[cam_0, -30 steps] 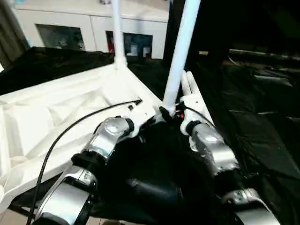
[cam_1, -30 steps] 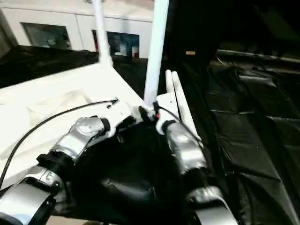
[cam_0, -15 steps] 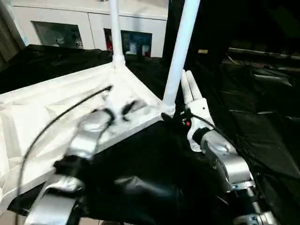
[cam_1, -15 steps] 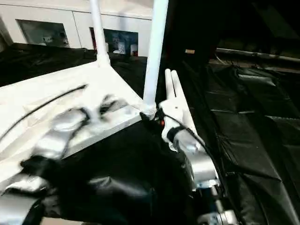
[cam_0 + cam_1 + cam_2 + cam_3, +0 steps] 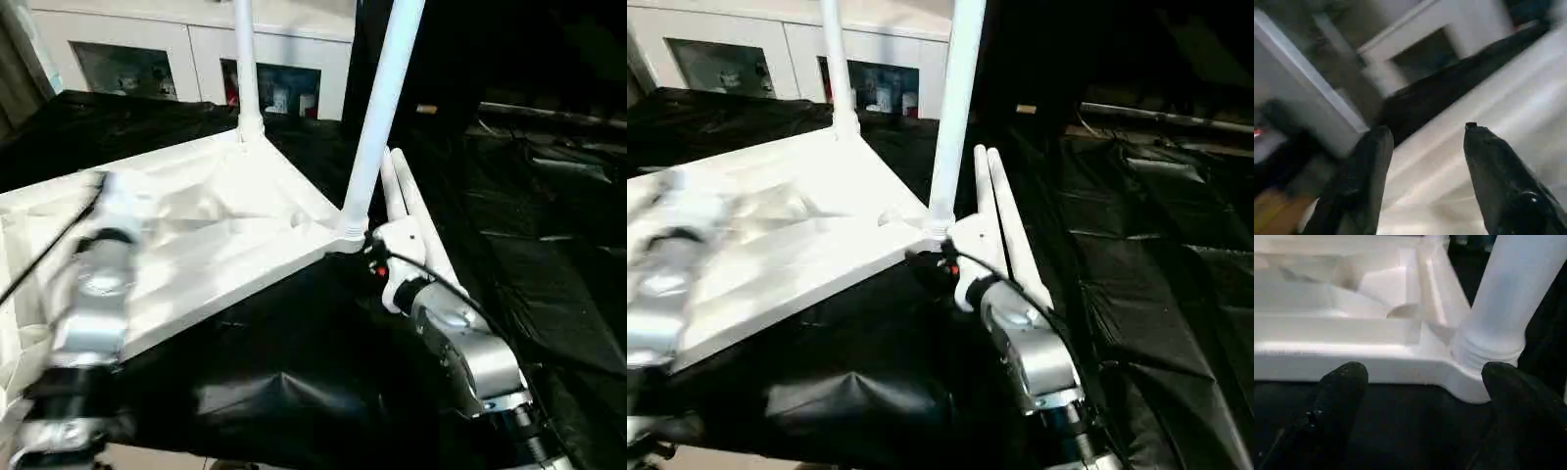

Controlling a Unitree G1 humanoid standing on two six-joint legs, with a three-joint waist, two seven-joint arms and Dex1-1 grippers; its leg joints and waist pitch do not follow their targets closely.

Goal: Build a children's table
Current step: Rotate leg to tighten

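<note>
So two legs point(image 5: 377, 117) stand up in the upside-down tabletop point(image 5: 196, 245), both the right gripper point(image 5: 1420, 396) and left gripper point(image 5: 1422, 152) are open and empty, and two spare legs point(image 5: 1004, 220) at 3 o'clock need picking up next.

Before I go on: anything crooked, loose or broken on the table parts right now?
Nothing looks broken. Two legs stand in the tabletop's corner sockets; the near leg leans to the right while the far leg stands straighter. Two loose legs lie on the black sheet beside it.
</note>
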